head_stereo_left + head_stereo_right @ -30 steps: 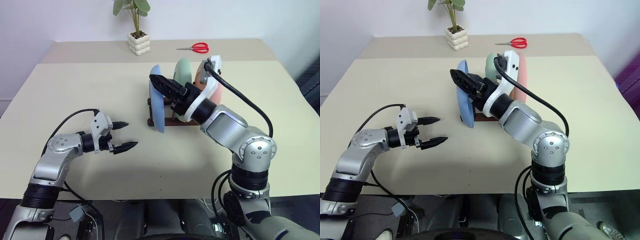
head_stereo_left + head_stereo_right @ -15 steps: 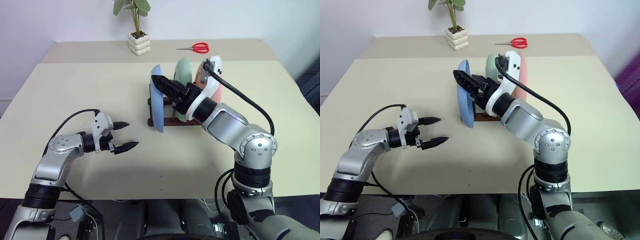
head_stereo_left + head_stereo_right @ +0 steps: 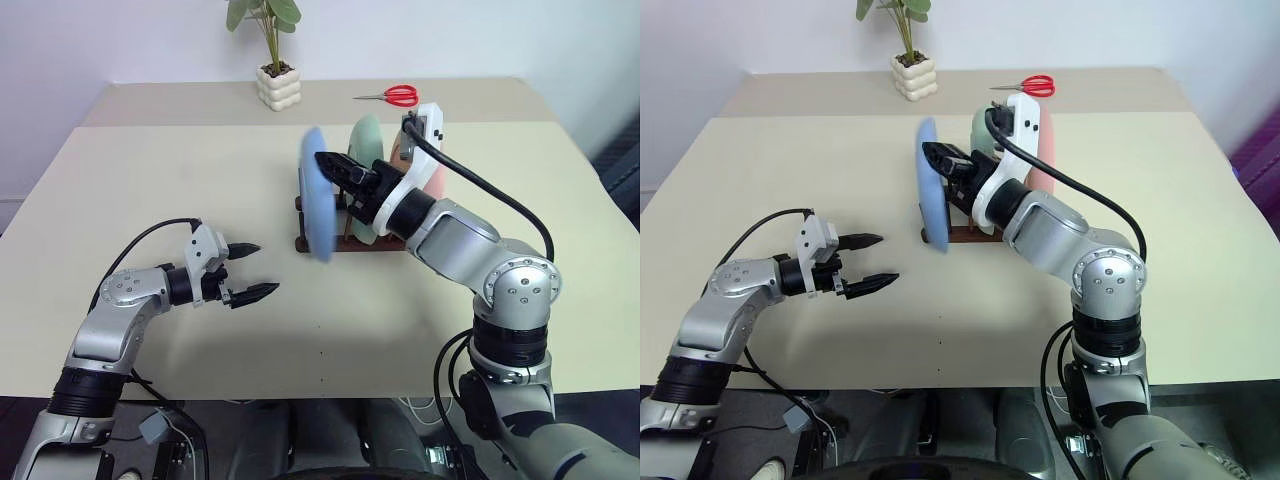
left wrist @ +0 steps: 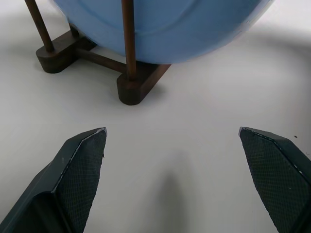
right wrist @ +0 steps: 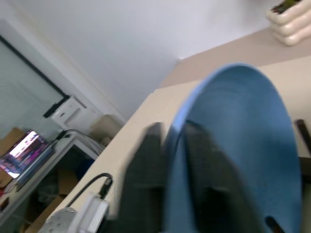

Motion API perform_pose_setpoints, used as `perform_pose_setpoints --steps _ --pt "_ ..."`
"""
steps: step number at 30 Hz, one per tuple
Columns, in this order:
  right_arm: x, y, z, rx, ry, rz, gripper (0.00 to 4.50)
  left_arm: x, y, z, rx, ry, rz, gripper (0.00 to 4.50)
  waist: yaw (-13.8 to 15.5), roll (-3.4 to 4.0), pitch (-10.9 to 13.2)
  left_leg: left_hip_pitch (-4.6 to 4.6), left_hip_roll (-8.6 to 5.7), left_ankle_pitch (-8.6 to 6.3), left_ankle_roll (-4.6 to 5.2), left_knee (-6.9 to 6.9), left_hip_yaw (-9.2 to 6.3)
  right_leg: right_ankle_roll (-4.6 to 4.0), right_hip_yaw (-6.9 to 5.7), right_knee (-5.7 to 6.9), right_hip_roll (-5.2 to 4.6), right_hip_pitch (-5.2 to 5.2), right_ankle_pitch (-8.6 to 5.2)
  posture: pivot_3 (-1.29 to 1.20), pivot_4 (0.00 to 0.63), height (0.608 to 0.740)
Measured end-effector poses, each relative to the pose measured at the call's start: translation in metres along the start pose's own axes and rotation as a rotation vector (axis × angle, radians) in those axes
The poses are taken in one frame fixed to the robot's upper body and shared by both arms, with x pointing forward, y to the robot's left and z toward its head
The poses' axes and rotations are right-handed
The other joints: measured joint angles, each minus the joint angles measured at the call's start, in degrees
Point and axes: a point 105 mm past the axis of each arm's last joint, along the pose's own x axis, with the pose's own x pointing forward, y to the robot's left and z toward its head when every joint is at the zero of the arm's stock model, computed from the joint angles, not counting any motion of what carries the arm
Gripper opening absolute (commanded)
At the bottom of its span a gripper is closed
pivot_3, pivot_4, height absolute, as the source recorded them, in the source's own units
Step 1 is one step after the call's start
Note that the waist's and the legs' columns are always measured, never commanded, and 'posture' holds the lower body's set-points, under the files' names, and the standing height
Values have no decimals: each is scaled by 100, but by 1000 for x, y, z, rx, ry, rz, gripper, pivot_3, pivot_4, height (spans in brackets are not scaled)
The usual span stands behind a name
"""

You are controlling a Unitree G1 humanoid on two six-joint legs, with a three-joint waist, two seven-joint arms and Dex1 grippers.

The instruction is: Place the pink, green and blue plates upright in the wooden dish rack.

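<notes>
The blue plate (image 3: pixel 315 200) stands on edge at the near-left end of the wooden dish rack (image 3: pixel 345 245), its image smeared. My right gripper (image 3: pixel 323 158) reaches in from the right, shut on the blue plate's upper rim; in the right wrist view its fingers straddle that rim (image 5: pixel 172 145). Behind it the green plate (image 3: pixel 367 140) stands upright in the rack. The pink plate (image 3: pixel 1042 160) stands at the far end, mostly hidden by my right arm. My left gripper (image 3: pixel 262 268) hovers open over the table, left of the rack, holding nothing; the left wrist view shows the rack's foot (image 4: pixel 138 85) ahead.
A potted plant (image 3: pixel 275 85) in a white pot and red scissors (image 3: pixel 392 96) lie at the table's far side. Bare tabletop (image 3: pixel 150 190) stretches left of the rack and in front of it.
My right gripper has closed on the blue plate's rim, and the plate now looks smeared and a little more upright. The left arm has stayed where it was.
</notes>
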Motion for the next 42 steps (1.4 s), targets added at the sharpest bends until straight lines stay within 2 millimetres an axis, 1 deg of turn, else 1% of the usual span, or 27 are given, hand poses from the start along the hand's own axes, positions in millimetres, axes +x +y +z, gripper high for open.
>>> perform_pose_setpoints --steps 14,20,24,28,36,42 --pt "1 3 6 21 11 -1 69 1 0 0 -1 -3 3 4500 -1 0 1 -10 1 0 0 -4 0 0 0 -3 -2 -10 0 0 150 740" --pt "3 9 12 49 17 41 69 1 0 0 -1 -5 3 4500 -2 0 1 -33 1 0 0 -4 0 0 0 -1 -1 -35 0 0 150 740" --pt "3 9 15 55 27 51 69 1 0 0 -1 -5 6 4500 -1 0 1 -83 0 1 -1 7 1 2 0 6 1 -85 1 0 150 740" --pt "3 11 21 44 30 63 69 1 1 0 -1 -5 8 4500 0 0 1 -90 0 1 -1 6 1 2 -2 4 1 -91 1 0 150 740" --pt "9 6 26 56 39 72 69 2 0 0 -2 -8 8 4500 0 0 1 -89 0 2 0 8 3 1 -2 6 4 -91 2 0 150 740" --pt "13 -3 25 75 49 66 69 2 0 0 -3 -8 9 4500 1 0 1 -90 0 2 -1 8 4 1 -2 6 4 -91 2 0 150 740"
